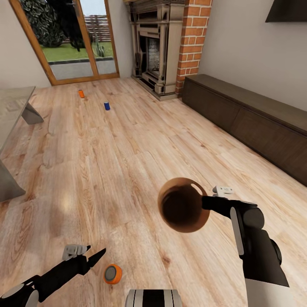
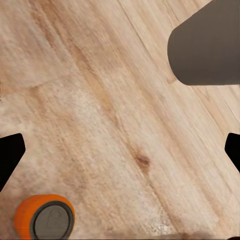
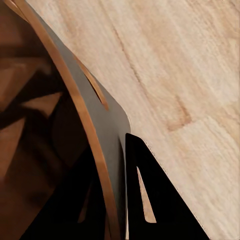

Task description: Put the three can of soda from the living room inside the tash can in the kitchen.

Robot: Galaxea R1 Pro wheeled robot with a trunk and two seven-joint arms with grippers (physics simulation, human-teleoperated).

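on the wood-plank floor, left tool (image 1: pixel 97 255) gapes by grey-top orange can (image 1: pixel 113 273); right tool (image 1: pixel 205 200) pinches round brown bin (image 1: pixel 182 205).

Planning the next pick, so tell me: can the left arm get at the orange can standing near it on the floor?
Probably yes. The left gripper is open, close beside the orange can, which stands upright on bare wood floor with nothing between them.

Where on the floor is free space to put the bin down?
Bare planks lie between the trash can and the far cans, orange and blue. It is tighter by the near orange can at the left gripper.
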